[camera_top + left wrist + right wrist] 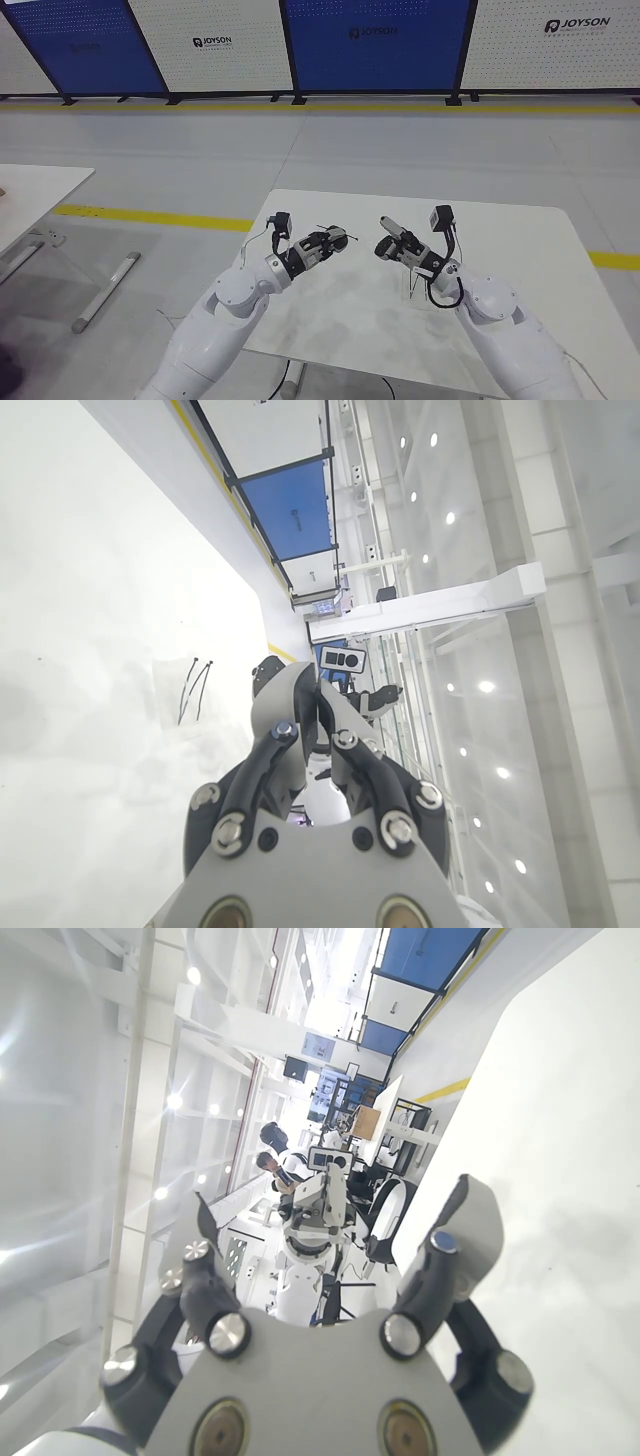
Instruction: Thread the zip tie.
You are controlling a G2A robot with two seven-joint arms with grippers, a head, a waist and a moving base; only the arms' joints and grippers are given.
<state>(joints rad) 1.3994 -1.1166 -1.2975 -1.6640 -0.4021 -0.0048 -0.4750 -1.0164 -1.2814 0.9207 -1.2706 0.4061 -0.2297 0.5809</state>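
While the left fingers (285,695) sit pressed together, on a tie or not I can't tell, and the right fingers (475,1213) gape opposite them, ties (195,690) lie on the bench (100,575) below, so any misalignment could botch the threading.

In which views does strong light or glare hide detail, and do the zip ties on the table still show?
Left wrist view: the table is washed very bright, yet the zip ties stand out dark on it. Right wrist view: ceiling lamps throw star-shaped flares over the hall behind. Top view: even light, no glare on the table.
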